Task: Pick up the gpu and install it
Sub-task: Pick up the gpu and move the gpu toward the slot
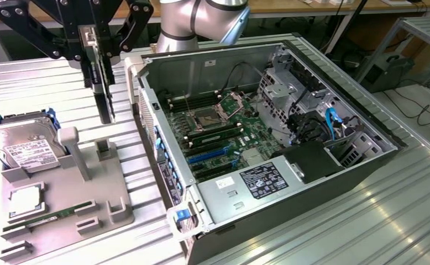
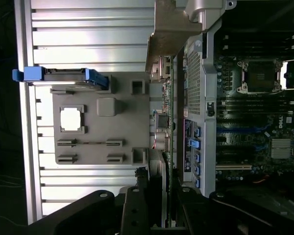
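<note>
The gpu [image 1: 106,94] hangs upright in the air, edge-on, above the tabletop [image 1: 362,221] between the grey holder tray [image 1: 89,212] and the open computer case [image 1: 362,165]. It touches neither. The black tool [image 1: 101,51] is clenched on the card's upper edge. In the wrist view the tool [image 2: 161,198] grips the card [image 2: 167,122] just beside the case wall.

The hard drive [image 1: 23,144] in the tray has a white label, and the power supply sticker [image 1: 261,181] is black and white. The print on both is too small to read.

The tabletop is ribbed aluminium. Behind it are wooden benches, and cables [image 1: 429,110] lie on the floor at the exterior view's right.
</note>
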Controlling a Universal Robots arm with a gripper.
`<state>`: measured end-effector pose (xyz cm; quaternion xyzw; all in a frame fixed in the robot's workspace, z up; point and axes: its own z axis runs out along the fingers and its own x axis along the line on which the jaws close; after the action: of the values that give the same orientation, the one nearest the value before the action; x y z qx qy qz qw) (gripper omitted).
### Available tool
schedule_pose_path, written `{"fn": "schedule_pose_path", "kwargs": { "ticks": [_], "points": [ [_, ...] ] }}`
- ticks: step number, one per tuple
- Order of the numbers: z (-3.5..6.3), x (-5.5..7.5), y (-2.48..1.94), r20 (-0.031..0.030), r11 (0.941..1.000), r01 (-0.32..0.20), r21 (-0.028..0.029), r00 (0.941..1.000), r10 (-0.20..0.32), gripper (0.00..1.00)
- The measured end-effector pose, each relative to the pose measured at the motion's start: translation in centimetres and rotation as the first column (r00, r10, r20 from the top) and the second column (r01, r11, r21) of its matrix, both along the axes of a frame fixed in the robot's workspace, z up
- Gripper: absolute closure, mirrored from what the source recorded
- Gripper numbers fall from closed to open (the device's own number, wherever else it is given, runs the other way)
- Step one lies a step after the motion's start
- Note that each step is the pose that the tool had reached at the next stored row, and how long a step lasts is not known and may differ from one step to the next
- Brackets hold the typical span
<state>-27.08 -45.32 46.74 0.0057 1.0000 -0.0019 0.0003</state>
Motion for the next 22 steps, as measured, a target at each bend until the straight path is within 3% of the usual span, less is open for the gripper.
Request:
{"fn": "schedule_pose_path", "kwargs": {
  "ticks": [22],
  "points": [
    [0.00,1.1,0.00,0.0000,1.0000,0.000,0.0000,1.0000,0.000,0.73]
  ]
}}
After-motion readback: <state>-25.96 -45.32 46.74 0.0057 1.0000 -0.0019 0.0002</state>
